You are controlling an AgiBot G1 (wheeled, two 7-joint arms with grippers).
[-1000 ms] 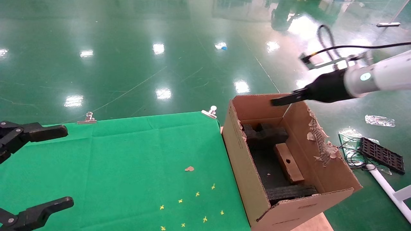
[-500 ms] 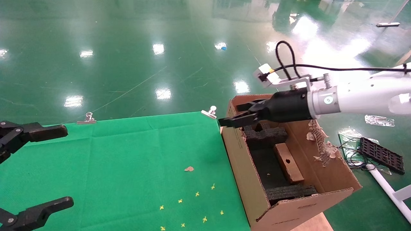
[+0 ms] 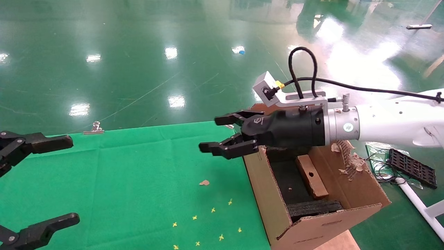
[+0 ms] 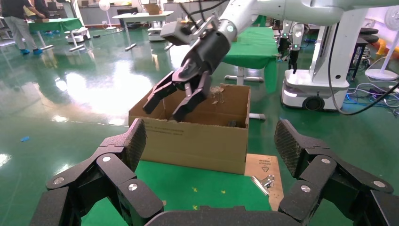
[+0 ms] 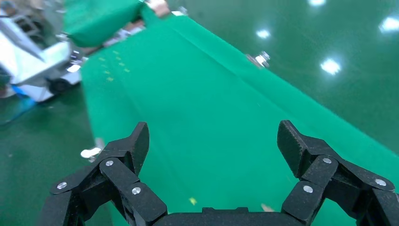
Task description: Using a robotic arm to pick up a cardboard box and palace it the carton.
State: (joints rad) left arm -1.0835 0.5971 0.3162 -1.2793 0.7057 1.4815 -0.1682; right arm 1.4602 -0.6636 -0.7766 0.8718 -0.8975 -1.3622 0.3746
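The small flat brown cardboard box (image 3: 312,176) with a round hole lies inside the large brown carton (image 3: 267,194), on black foam padding. My right gripper (image 3: 214,133), on the white robotic arm (image 3: 392,121), is open and empty, held above the green cloth just left of the carton's far corner. It also shows in the left wrist view (image 4: 171,101) above the carton (image 4: 197,141). In its own view the right gripper (image 5: 211,141) looks down on green cloth. My left gripper (image 3: 59,180) is open and empty at the table's left edge.
The green cloth table (image 3: 138,180) carries small yellow marks and a brown scrap (image 3: 204,182). Metal clips (image 3: 93,128) hold the cloth at the far edge. The carton's right flap is torn. A black tray and cables (image 3: 411,168) lie on the floor at right.
My right arm has swung left from beyond the carton's far right corner, over its far edge, out above the green cloth, staying empty. The left gripper has not moved.
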